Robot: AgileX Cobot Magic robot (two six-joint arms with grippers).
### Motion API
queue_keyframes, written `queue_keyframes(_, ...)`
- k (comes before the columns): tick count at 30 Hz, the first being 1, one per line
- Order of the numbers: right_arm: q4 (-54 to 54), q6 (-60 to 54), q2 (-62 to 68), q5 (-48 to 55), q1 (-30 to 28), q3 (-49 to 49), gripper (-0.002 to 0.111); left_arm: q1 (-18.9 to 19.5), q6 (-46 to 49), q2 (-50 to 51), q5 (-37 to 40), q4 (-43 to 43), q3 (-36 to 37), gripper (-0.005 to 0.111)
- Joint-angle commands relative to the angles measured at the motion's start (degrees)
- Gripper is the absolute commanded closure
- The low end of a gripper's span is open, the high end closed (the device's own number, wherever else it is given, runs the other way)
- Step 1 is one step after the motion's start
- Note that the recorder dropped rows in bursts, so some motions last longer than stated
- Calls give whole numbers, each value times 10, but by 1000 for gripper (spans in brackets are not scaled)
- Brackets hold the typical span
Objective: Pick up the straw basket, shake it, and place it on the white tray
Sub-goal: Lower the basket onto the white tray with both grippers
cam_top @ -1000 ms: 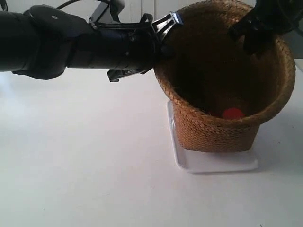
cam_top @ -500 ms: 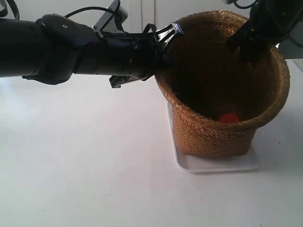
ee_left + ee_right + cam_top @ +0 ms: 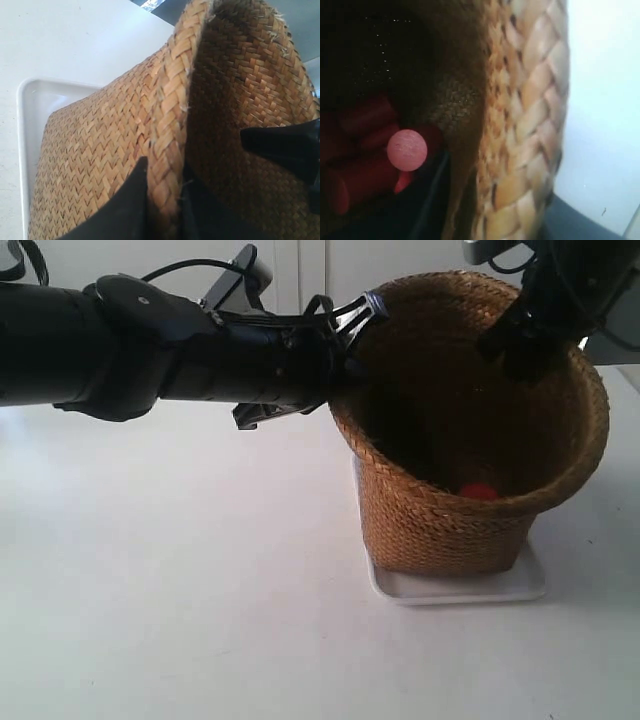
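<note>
The brown straw basket stands on the white tray and covers most of it. The arm at the exterior view's left holds the left rim, and the arm at the exterior view's right holds the far-right rim. In the left wrist view my left gripper is shut on the braided rim of the basket, one finger outside and one inside, with the tray below. My right gripper is shut on the rim of the basket too.
A pink-red ball and dark red pieces lie on the basket's dark floor; the ball also shows in the exterior view. The other gripper's black finger shows across the basket. White tabletop surrounds the tray.
The basket has come down from above the tray to standing on it. Both arms sank with it, still gripping the rim.
</note>
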Motion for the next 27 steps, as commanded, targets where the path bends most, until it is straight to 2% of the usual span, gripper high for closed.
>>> queue_keyframes(1, 7, -2, 4, -20, 3, -3, 108, -9, -13, -11, 18, -27, -14, 107)
queue_keyframes(27, -22, 0, 1, -9, 3, -3, 108, -9, -13, -11, 33, -27, -14, 107)
